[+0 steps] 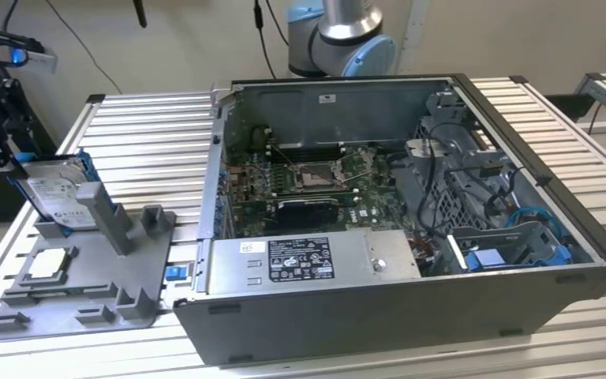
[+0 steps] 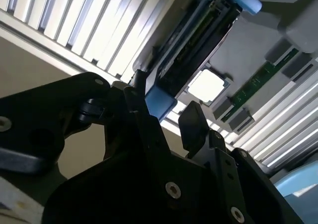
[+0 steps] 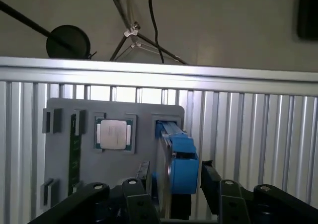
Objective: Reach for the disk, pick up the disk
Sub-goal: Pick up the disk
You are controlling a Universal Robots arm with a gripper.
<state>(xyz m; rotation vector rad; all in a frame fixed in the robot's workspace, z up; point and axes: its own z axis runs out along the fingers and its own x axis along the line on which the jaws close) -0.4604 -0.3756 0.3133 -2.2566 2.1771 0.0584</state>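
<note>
Disk (image 1: 56,193), seemingly ungripped, in grey holder (image 1: 103,278)

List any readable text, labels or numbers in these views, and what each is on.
White label on the disk: print too small to read.
Black-and-white label on the power supply: too small to read.
Small sticker on the computer case's back wall: too small to read.
Lid of the chip: no legible marking.
Nothing can be quoted.
</note>
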